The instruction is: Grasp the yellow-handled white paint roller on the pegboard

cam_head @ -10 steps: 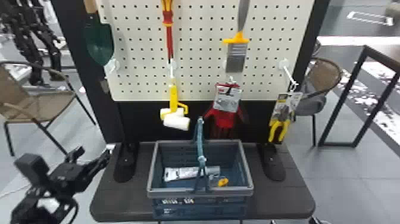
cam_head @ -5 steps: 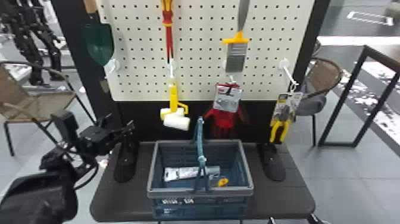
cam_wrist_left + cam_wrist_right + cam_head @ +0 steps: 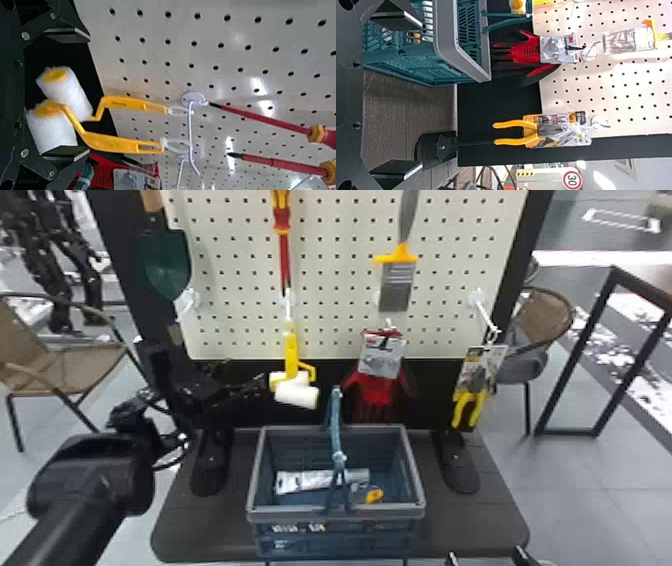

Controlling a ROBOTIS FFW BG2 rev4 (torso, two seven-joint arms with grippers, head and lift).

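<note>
On the pegboard above the counter, the paint roller hangs just beyond the spread fingers of the left end effector, seemingly untouched; the right end effector gapes too.

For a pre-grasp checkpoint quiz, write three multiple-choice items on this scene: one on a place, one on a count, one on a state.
1. The red gloves hang: A) right of the paint rollers; B) left of them; C) in the basket.
2. Paint rollers on the hook: A) one; B) two; C) three.
3. The left gripper is: A) shut on a handle; B) shut, empty; C) open.
Key: A, the head view shows it; B, two yellow handles share the hook; C, its fingers stand apart, still short of the rollers.
</note>
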